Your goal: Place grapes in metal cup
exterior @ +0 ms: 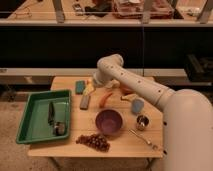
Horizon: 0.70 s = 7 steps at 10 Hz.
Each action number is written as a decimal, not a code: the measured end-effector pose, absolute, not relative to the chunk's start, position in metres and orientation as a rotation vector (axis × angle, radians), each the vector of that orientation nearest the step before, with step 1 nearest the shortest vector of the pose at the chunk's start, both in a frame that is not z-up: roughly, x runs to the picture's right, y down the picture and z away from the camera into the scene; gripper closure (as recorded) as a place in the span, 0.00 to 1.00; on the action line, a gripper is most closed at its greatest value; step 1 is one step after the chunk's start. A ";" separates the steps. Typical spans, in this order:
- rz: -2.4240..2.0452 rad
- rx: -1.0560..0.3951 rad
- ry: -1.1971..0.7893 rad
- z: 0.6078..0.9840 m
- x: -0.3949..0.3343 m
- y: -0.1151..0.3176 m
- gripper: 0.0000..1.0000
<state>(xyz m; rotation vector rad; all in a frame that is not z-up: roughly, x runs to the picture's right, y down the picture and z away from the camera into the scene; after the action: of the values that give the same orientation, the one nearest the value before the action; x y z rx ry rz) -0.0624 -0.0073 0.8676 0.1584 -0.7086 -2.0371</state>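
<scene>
1. Your gripper hangs over the back of the light wooden table, at the end of the white arm, its fingers apart and holding nothing.
2. You have a green rectangular plastic tray on the table's left side; in it lie a dark long-handled utensil and a small round grey object.
3. Your round purple bowl sits near the middle front.
4. You will find the bunch of dark reddish-purple grapes on the bare table, just in front-left of the bowl, in no container.
5. Your light blue cup stands upright, right of the bowl.
6. Your small shiny steel cup stands just in front of the blue one, well apart from the grapes.
</scene>
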 end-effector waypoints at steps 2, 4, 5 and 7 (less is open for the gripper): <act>-2.120 0.167 -0.665 0.846 -0.061 -0.004 0.20; -2.227 0.176 -0.625 0.816 -0.062 0.016 0.20; -2.297 0.172 -0.603 0.800 -0.063 0.033 0.20; -2.431 0.151 -0.577 0.777 -0.062 0.067 0.20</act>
<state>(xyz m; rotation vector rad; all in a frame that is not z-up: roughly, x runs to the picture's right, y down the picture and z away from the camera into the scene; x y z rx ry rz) -0.0625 0.0668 0.7767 0.1507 -0.5765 -2.4305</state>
